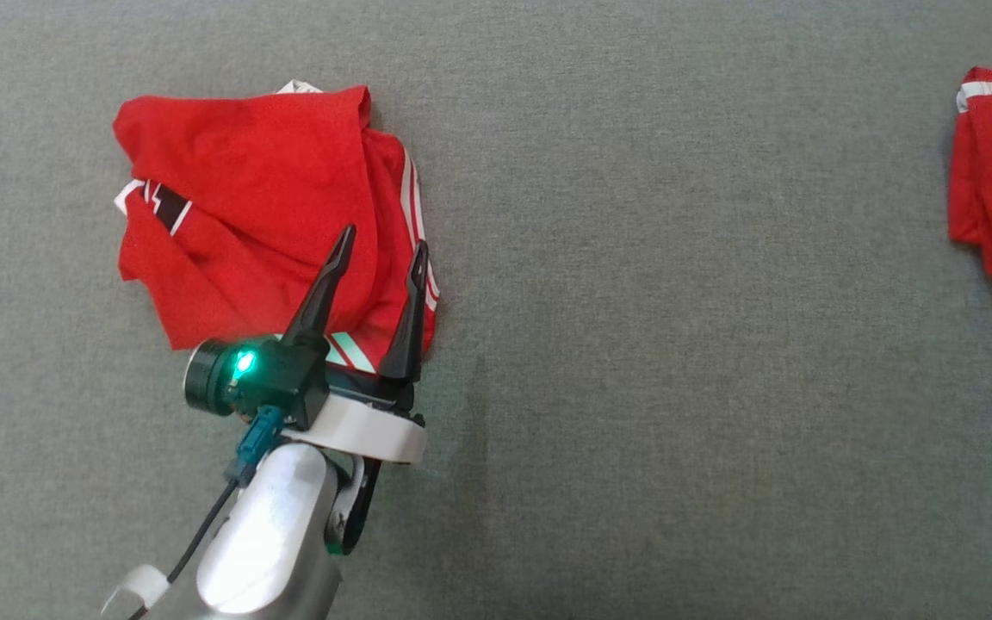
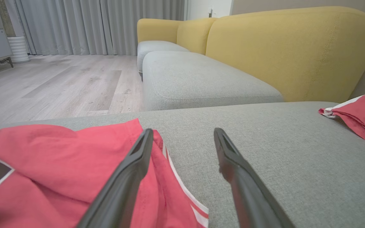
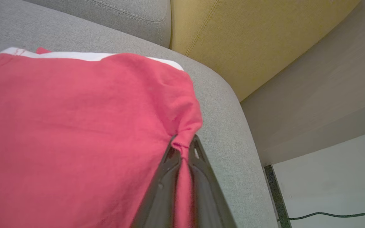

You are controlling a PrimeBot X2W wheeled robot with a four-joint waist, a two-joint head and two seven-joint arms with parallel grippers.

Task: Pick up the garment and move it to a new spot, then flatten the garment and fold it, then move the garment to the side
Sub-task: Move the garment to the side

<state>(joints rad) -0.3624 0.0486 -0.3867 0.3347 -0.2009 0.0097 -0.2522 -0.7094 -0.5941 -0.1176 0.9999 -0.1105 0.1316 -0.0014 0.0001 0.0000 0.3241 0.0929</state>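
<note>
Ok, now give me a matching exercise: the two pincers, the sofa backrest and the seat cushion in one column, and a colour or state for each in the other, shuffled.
1. left pincer
2. right pincer
3. sofa backrest
4. seat cushion

a. grey
b. shut on the red garment with white trim
c. yellow
d. open at the edge of the crumpled garment

Pairs: 1-d, 2-b, 3-c, 4-a.
</note>
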